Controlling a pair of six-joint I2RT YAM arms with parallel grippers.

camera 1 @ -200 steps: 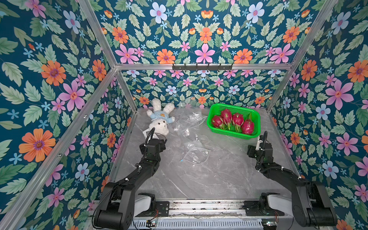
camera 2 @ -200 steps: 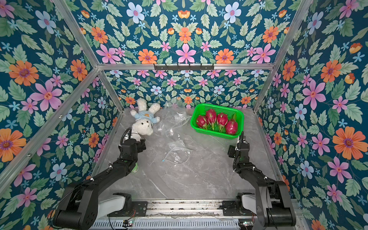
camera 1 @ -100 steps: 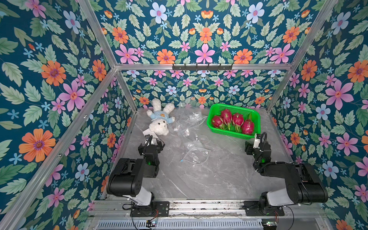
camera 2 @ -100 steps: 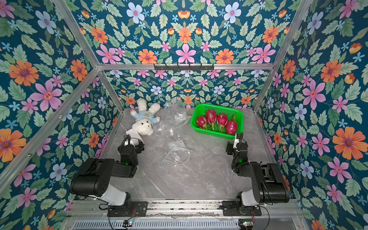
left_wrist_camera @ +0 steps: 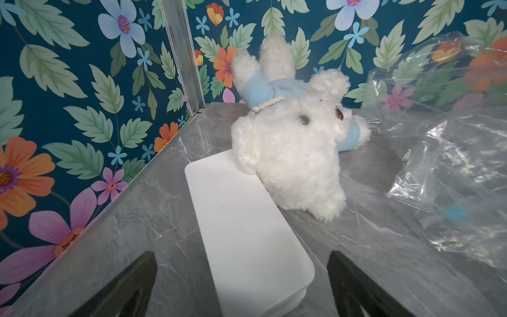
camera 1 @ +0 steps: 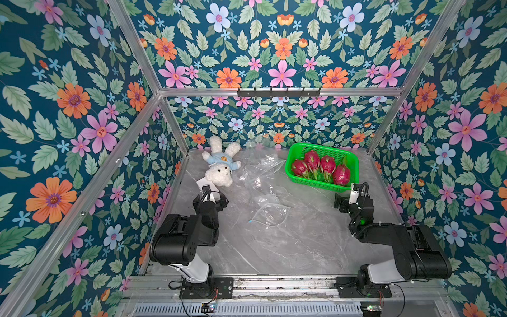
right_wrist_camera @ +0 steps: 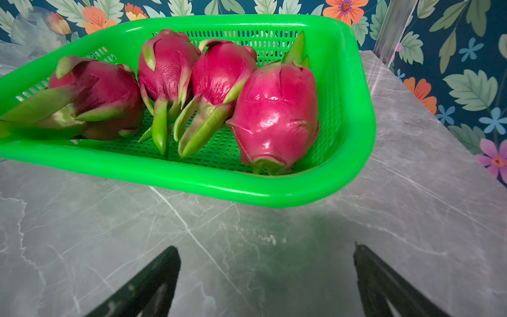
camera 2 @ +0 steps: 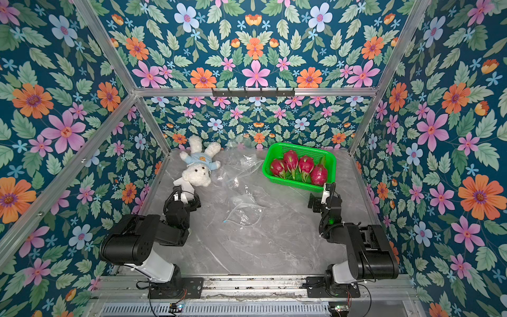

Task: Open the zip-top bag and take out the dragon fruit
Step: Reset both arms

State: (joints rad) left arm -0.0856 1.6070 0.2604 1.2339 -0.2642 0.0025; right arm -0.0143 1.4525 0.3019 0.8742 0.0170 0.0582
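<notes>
With the right gripper point(right_wrist_camera: 264, 246) and left gripper point(left_wrist_camera: 242, 254) open and empty, we find the dragon fruit point(camera 1: 327, 166) at the right gripper's 11 o'clock, long axes 12-to-6.

four dragon fruit point(right_wrist_camera: 274, 115) lie side by side in a green basket point(right_wrist_camera: 247, 193) on the grey marble tabletop point(right_wrist_camera: 82, 219); the right hand point(right_wrist_camera: 264, 247), spread wide and empty, is near its rim.

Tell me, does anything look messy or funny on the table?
Yes. The plush bunny lies flat on its back, head on a white flat block. Crumpled clear bags sprawl across the table and look empty. The four dragon fruit sit in the green basket, not in a bag.
</notes>
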